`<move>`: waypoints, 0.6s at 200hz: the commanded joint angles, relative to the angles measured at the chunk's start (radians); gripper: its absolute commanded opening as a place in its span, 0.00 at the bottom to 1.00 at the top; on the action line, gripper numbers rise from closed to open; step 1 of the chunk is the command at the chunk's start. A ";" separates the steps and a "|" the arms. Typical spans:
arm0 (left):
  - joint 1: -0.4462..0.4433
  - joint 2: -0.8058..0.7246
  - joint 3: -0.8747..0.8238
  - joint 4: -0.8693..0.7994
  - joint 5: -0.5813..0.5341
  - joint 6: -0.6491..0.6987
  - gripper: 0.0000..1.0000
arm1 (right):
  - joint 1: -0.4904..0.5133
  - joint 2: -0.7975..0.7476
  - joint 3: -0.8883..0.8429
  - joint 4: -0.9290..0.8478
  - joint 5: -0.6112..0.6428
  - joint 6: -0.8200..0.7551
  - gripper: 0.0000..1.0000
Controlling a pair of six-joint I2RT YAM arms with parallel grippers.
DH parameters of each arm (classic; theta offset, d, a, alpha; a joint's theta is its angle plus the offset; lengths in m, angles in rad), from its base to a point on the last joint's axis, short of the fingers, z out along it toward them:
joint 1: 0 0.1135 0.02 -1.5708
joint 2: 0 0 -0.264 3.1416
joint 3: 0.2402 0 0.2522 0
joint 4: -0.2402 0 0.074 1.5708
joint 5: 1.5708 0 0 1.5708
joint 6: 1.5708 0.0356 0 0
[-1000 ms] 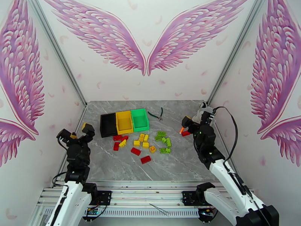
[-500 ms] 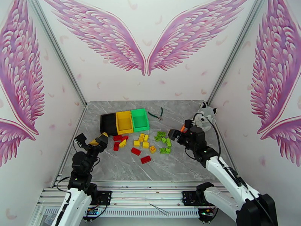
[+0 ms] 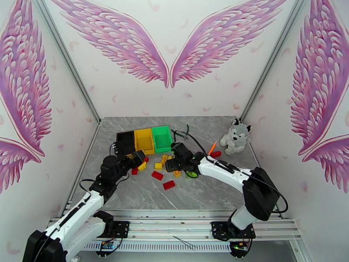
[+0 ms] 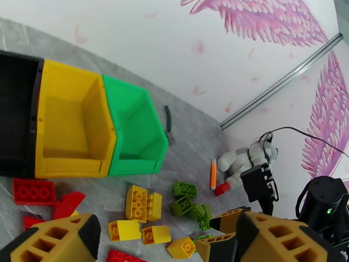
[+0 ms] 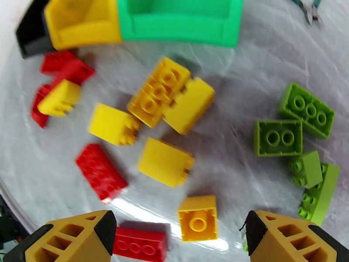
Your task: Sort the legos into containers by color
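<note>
quick look at where we're at. the three containers (image 4: 72,166) sit touching in a row at the upper left of the table in the top view: black bin (image 3: 123,140), yellow bin (image 3: 144,143), green bin (image 3: 162,138). yellow and green look empty from the left wrist cam; we can't tell for the black one.

the legos (image 3: 158,175) are nearly all loose on the table just below the bins, roughly reds left, yellows middle, limes right.

our left gripper (image 3: 136,157) hangs low by the red end, jaws spread wide, nothing in them. our right gripper (image 5: 181,241) is over the yellows, also wide and empty, with a small yellow brick (image 5: 198,223) on the table between its fingers. we reckon each arm is working the colours nearest its side so they don't cross. nothing's sorted yet as far as we can see.
</note>
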 commanded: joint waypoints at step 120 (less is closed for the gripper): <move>0.004 -0.198 -0.002 -0.192 -0.072 0.071 0.99 | 0.029 0.158 0.065 -0.077 0.047 -0.073 0.66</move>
